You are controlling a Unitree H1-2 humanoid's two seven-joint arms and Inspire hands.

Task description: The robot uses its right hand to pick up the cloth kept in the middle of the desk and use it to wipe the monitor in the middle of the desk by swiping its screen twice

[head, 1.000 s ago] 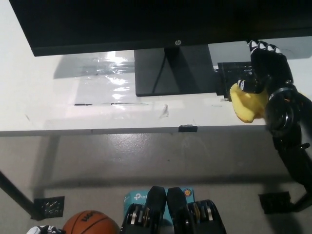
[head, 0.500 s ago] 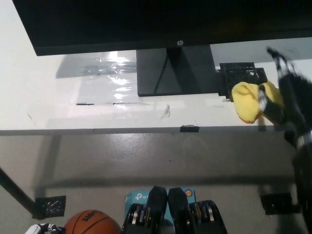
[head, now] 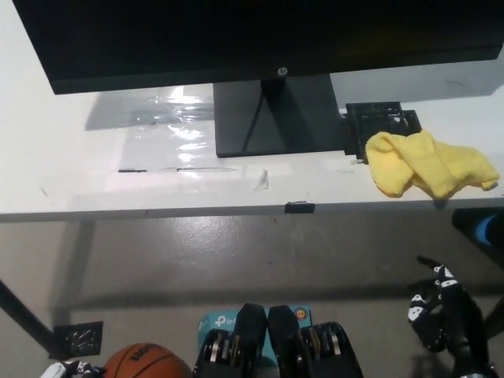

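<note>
Now the yellow cloth [head: 429,162] lies crumpled on the white desk [head: 79,169], just right of the monitor [head: 252,39] stand, touching a small black piece behind it. My right hand [head: 445,315] hangs well below the desk edge, fingers half curled, holding nothing. My left hand [head: 67,369] barely shows at the lower left; its fingers I cannot tell.

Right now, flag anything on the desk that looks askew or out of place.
The yellow cloth lies crumpled at the desk's right front, partly over a black bracket. Tape curls up near the front edge. The right hand hangs low, off the desk.
</note>
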